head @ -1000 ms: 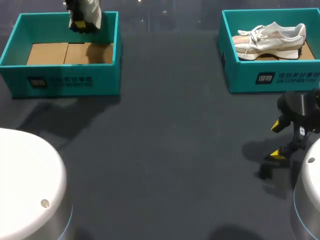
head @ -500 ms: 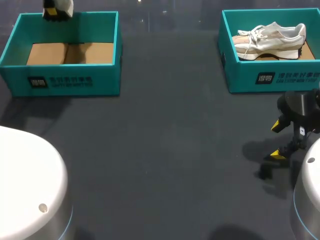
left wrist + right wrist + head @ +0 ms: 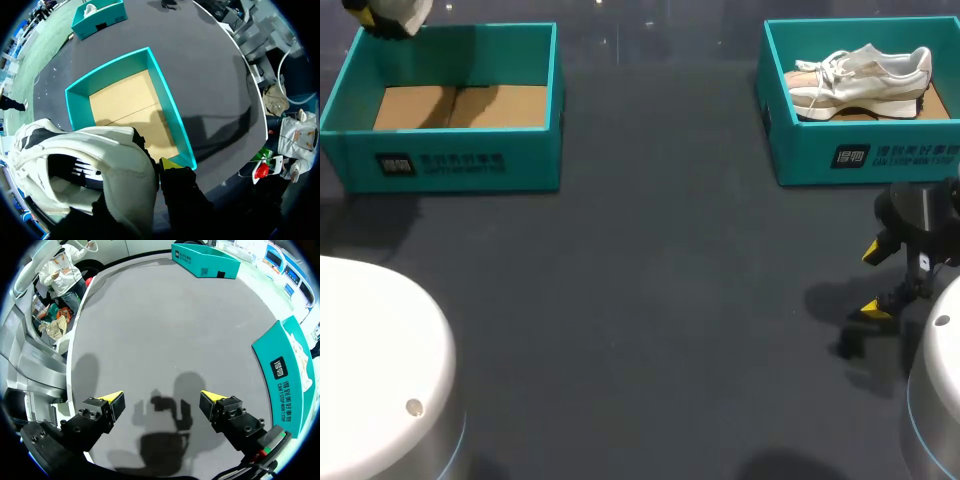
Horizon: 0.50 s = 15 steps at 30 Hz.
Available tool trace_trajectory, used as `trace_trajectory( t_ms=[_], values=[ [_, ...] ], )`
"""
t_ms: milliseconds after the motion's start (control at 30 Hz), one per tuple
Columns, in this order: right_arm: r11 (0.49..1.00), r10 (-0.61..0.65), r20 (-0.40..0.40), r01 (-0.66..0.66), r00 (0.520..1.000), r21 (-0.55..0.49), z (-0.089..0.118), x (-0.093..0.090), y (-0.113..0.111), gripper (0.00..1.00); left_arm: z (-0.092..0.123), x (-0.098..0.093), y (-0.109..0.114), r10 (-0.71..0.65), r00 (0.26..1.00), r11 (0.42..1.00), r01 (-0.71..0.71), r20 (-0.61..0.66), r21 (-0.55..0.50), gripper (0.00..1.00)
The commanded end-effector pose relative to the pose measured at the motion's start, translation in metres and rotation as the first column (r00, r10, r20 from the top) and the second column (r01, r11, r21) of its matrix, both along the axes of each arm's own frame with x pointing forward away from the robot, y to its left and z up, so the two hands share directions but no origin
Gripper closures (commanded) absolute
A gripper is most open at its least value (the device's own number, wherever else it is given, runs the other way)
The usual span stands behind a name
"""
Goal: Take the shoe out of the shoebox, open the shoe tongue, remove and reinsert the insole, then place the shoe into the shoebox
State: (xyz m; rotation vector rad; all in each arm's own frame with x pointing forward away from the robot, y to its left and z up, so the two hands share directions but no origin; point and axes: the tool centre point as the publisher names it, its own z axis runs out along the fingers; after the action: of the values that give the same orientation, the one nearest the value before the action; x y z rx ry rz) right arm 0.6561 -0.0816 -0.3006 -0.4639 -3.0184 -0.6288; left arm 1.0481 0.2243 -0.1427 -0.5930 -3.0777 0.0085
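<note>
the first step looks done: the white sneaker [image 3: 85, 165] is out of the left shoebox [image 3: 460, 165] and hangs in the air about its far left corner, carried by the left hand [image 3: 142, 175]. one yellow tip shows pressed against the sneaker's side and the other is hidden behind it, so i take that hand as clamped on the shoe. the box beneath shows only its bare cardboard floor.

the right hand [image 3: 161, 399] hovers low over the dark surface [image 3: 650, 300], its fingers spread wide with nothing between them. it is near the front of the right shoebox [image 3: 860, 155], where a second sneaker [image 3: 860, 75] lies.

next, i'd judge, comes opening the tongue. the held sneaker needs bringing toward the middle of the surface, within the right hand's reach. then one hand can steady it while the other lifts the tongue to get at the insole.
</note>
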Motion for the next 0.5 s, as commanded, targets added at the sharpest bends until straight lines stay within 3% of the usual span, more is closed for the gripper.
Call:
trace_trajectory(
  t_ms=[33, 233, 367, 433, 500],
  values=[
    [1.000, -0.002, 0.002, 0.002, 1.000, -0.002, 0.000, -0.001, 0.000, 0.00, 0.001, -0.011, -0.003, -0.030, 0.999, 0.999, 0.030, 0.045, 0.012, 1.00],
    [1.000, -0.002, 0.002, 0.002, 1.000, -0.002, 0.000, -0.001, 0.000, 0.00, 0.001, -0.011, -0.003, -0.030, 0.999, 0.999, 0.030, 0.045, 0.012, 1.00],
    [1.000, -0.002, 0.002, 0.002, 1.000, -0.002, 0.000, -0.001, 0.000, 0.00, -0.005, 0.001, 0.011, -0.253, 0.967, 0.967, 0.253, 0.001, 0.021, 1.00],
    [1.000, -0.002, 0.002, 0.002, 1.000, -0.002, 0.000, -0.001, 0.000, 0.00, -0.004, 0.005, 0.018, -0.381, 0.924, 0.924, 0.382, -0.031, 0.017, 1.00],
    [1.000, -0.002, 0.002, 0.002, 1.000, -0.002, 0.000, -0.001, 0.000, 0.00, -0.002, 0.002, 0.023, -0.550, 0.834, 0.832, 0.551, -0.038, 0.058, 1.00]
  ],
)
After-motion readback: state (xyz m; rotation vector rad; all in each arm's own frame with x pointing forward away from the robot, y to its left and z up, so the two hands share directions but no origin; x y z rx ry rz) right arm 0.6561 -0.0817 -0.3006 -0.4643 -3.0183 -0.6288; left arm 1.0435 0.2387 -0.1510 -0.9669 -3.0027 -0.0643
